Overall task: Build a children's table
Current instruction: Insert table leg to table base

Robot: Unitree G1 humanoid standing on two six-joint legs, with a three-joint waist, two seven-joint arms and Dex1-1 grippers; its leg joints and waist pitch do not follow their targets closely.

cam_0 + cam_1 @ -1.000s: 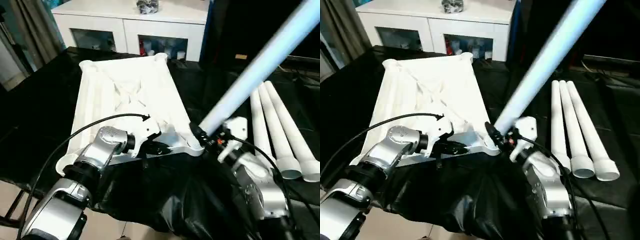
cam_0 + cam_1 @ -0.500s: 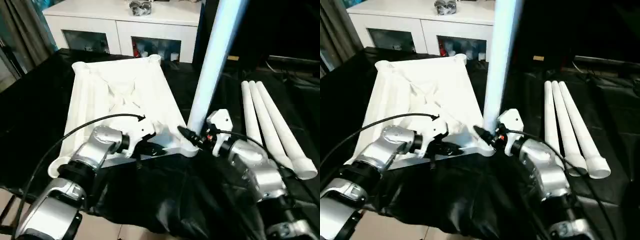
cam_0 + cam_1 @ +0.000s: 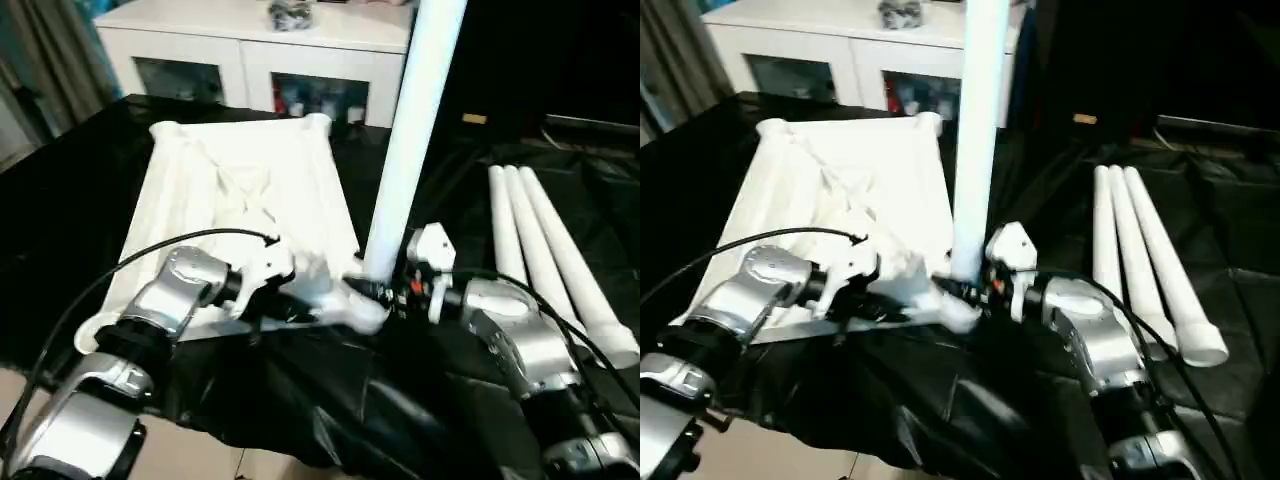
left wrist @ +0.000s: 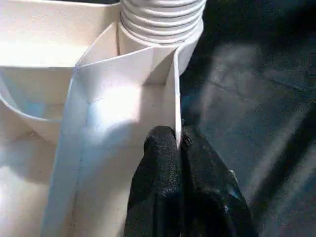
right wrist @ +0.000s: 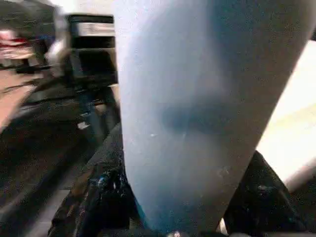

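In the eye view, the leg is held near-upright by the right gripper, clamped at its base over the tabletop's near right corner socket. In the left wrist view, the left gripper is pinched shut on a thin rib beside that socket; the leg should be kept plumb and pressed straight down.

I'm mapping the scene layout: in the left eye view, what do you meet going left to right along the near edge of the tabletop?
left gripper → tabletop corner → upright leg → right gripper → three spare legs

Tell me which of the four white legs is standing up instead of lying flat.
The leg gripped by the right tool, upright at the tabletop's near corner socket. The other three legs lie side by side on the black cloth.
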